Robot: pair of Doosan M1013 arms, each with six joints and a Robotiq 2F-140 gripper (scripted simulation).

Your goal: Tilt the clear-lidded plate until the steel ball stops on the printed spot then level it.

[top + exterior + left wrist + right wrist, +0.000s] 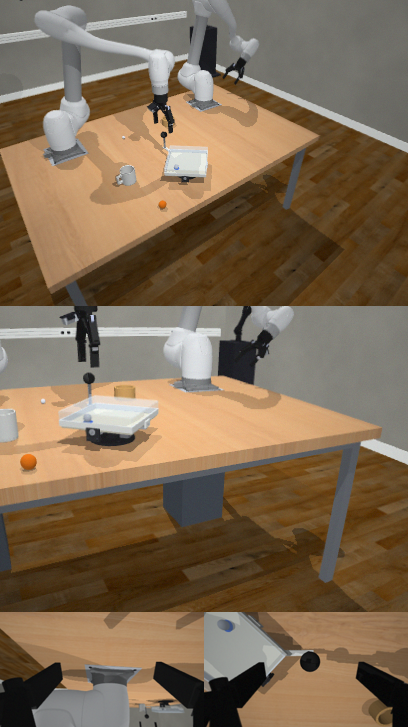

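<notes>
Mug: white, left of centre on the worktop (240,130) (225,416), clear of the task.
Right fingers (170,125) (94,356): mine, spread wide and gripping nothing, above the knob.
Knob (163,135) (89,378) (146,716) (310,661): black, on its upright stem beside the plate; between my fingers in the wrist view, untouched.
Steel ball (176,167) (87,417) (222,624): under the lid, overlapping the blue printed spot (89,422) (230,627); whether centred or at rest, I cannot tell.
Clear-lidded plate (192,162) (120,417) (167,710) (242,645): centre of the top frame, on its black mount; exact level uncertain.
Left fingers (227,73) (261,352): mine, upper right, spread and empty.
Progress: tilting looks nearly or wholly done; what remains, I judge, is confirming rest and level.
</notes>
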